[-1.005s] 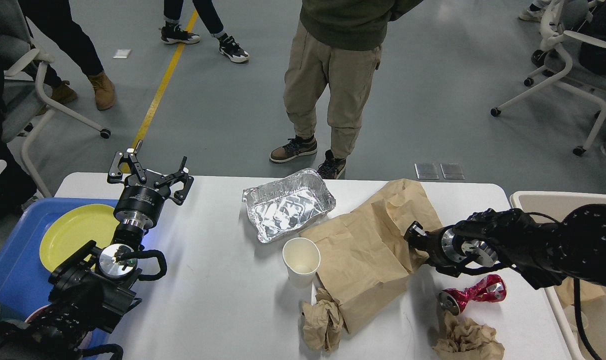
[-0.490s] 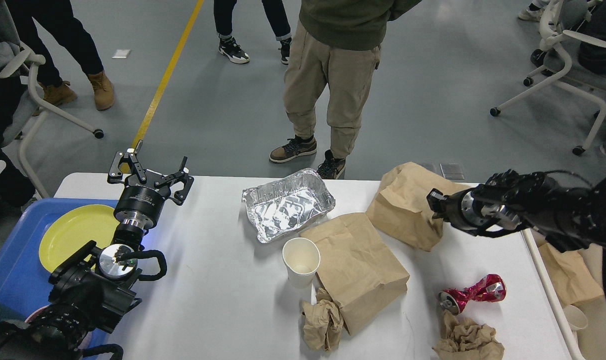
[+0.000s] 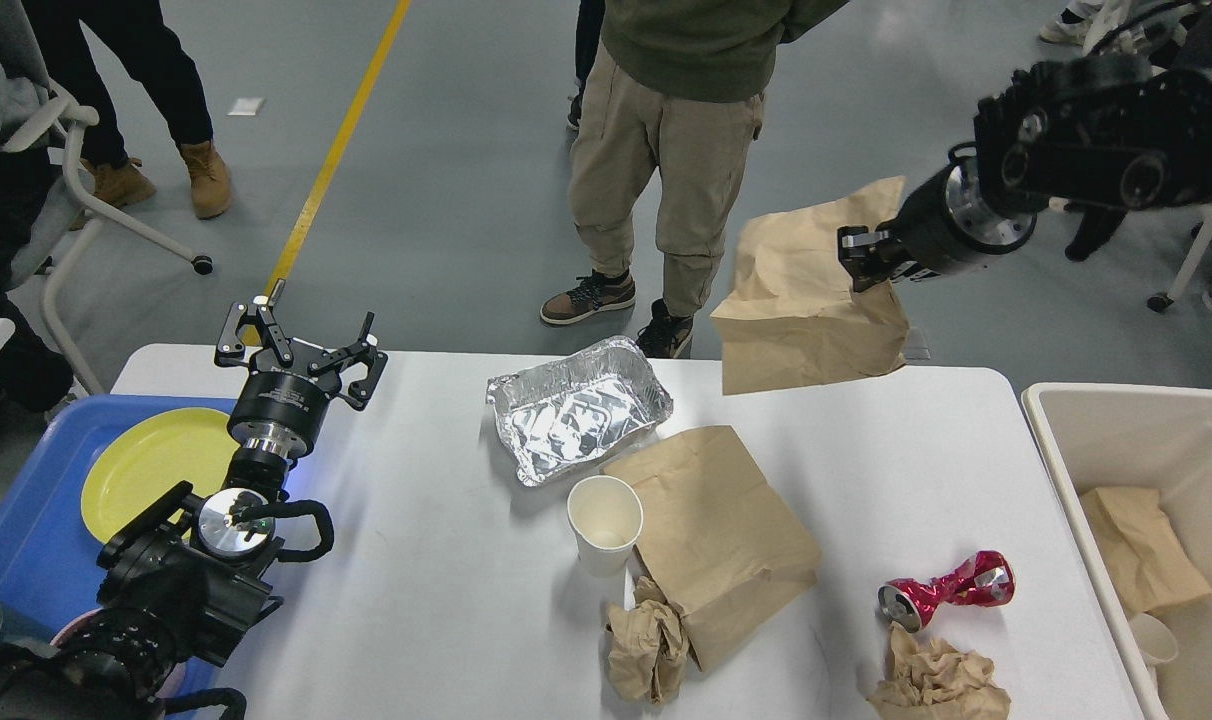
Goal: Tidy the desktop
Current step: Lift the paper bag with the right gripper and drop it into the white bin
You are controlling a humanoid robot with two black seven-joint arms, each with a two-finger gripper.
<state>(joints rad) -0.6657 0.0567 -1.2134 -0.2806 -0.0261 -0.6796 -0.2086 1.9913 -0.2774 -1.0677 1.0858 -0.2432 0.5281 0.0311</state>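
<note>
The big white flat counter [image 3: 446,560] is holding paper trash. The right tool [image 3: 859,262] is gripping a brown paper bag [image 3: 801,315] in the air; the left tool [image 3: 298,345] is spreading its fingers wide.

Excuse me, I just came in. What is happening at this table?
A humanoid robot is clearing rubbish from the desktop. Its right gripper holds a brown paper bag in the air above the table's far edge. The left gripper is open and empty beside a yellow plate. A second paper bag, foil tray, paper cup and crushed red can remain.
</note>
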